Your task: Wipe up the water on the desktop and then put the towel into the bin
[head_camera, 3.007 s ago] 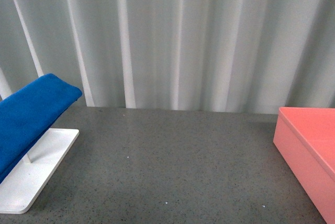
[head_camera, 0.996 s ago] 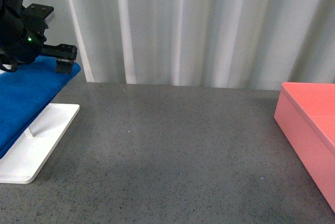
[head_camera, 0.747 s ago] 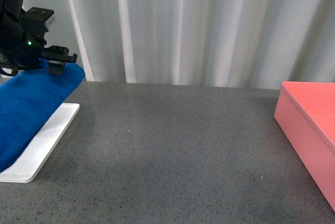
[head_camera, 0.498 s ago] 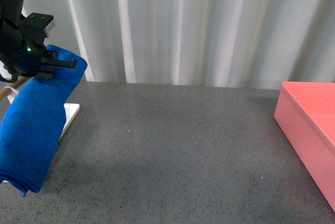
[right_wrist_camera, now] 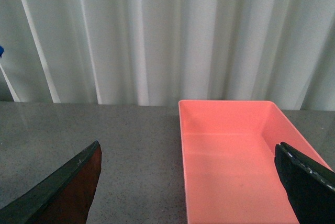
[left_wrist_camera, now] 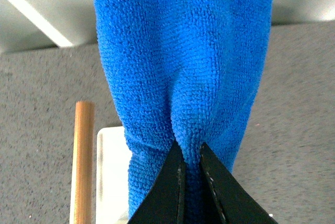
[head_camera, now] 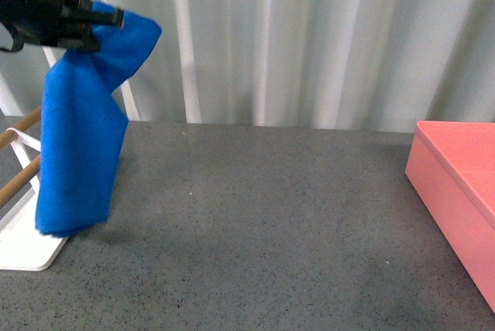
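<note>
My left gripper [head_camera: 108,18] is high at the far left, shut on the bright blue towel [head_camera: 81,138]. The towel hangs down in a long fold, its lower edge just above the white tray. In the left wrist view the black fingers [left_wrist_camera: 175,182] pinch a ridge of the towel [left_wrist_camera: 183,62]. The dark grey speckled desktop [head_camera: 255,230] spreads across the middle; I see no water on it. The salmon-pink bin [head_camera: 456,192] stands at the right edge. My right gripper [right_wrist_camera: 191,182] is open above the desktop by the bin [right_wrist_camera: 235,166], which holds nothing.
A white tray [head_camera: 23,257] with two wooden rods [head_camera: 19,176] sits at the front left, under the hanging towel. One rod [left_wrist_camera: 84,161] shows in the left wrist view. Pale pleated curtains [head_camera: 309,37] close off the back.
My left gripper has moved well across with the towel. The towel has come off the rack and now hangs free, baring the wooden rods.
</note>
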Action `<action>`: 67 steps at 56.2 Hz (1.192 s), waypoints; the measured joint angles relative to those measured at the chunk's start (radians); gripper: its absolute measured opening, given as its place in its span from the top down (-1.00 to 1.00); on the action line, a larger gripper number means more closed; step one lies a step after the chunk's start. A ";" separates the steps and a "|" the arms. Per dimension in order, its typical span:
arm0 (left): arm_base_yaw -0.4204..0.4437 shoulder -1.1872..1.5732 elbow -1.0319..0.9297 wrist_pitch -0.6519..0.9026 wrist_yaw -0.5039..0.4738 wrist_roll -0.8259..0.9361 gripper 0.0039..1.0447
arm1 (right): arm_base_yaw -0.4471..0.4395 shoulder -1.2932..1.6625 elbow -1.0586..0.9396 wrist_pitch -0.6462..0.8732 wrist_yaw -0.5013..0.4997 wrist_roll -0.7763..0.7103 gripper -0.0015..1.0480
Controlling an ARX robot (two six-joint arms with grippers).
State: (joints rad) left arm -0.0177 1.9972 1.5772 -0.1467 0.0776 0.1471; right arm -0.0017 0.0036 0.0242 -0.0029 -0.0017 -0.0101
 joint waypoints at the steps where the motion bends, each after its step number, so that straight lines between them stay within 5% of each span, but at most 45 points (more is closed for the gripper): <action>1: -0.008 -0.017 -0.003 0.000 0.009 -0.002 0.94 | 0.000 0.000 0.000 0.000 0.000 0.000 -0.87; 28: -0.408 -0.353 -0.156 0.044 0.178 -0.251 0.94 | -0.008 0.006 0.001 -0.004 -0.020 -0.008 -0.87; 33: -0.447 -0.364 -0.169 0.059 0.176 -0.271 0.94 | -0.143 0.146 0.026 0.033 -0.435 -0.173 -0.87; 36: -0.469 -0.368 -0.173 0.064 0.175 -0.280 0.94 | -0.192 0.247 0.044 0.109 -0.592 -0.228 -0.87; 41: -0.489 -0.370 -0.182 0.065 0.172 -0.281 0.94 | -0.225 0.394 0.089 0.247 -0.719 -0.264 -0.87; 54: -0.488 -0.371 -0.200 0.070 0.161 -0.288 0.94 | -0.196 0.685 0.233 0.474 -0.701 -0.207 -0.87; 67: -0.487 -0.372 -0.203 0.075 0.161 -0.311 0.94 | -0.082 0.972 0.334 0.599 -0.638 0.014 -0.87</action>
State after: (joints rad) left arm -0.5049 1.6253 1.3746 -0.0719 0.2390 -0.1638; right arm -0.0837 0.9756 0.3580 0.5961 -0.6399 0.0036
